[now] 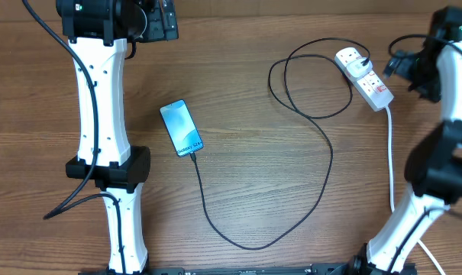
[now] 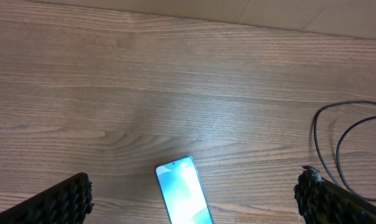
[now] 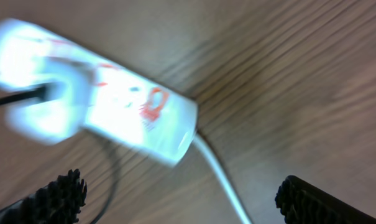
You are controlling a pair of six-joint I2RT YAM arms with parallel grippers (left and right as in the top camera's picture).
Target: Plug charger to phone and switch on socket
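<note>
The phone (image 1: 181, 128) lies flat left of the table's middle, its cyan screen lit; in the left wrist view the phone (image 2: 184, 193) sits low between my fingers. The charger (image 1: 322, 145), a thin black cable, runs from the phone's near end in a wide loop to a plug in the socket (image 1: 363, 74), a white strip at the far right. My left gripper (image 1: 160, 23) hangs open at the far left, well back from the phone. My right gripper (image 1: 399, 66) is open just right of the socket (image 3: 107, 102), which is blurred.
The socket's thick white cord (image 1: 390, 160) runs down the right side toward the table's front edge, and shows as a white cord (image 3: 220, 177) between my right fingers. Both arm bases stand at the near edge. A pale surface (image 2: 299, 12) borders the far table edge.
</note>
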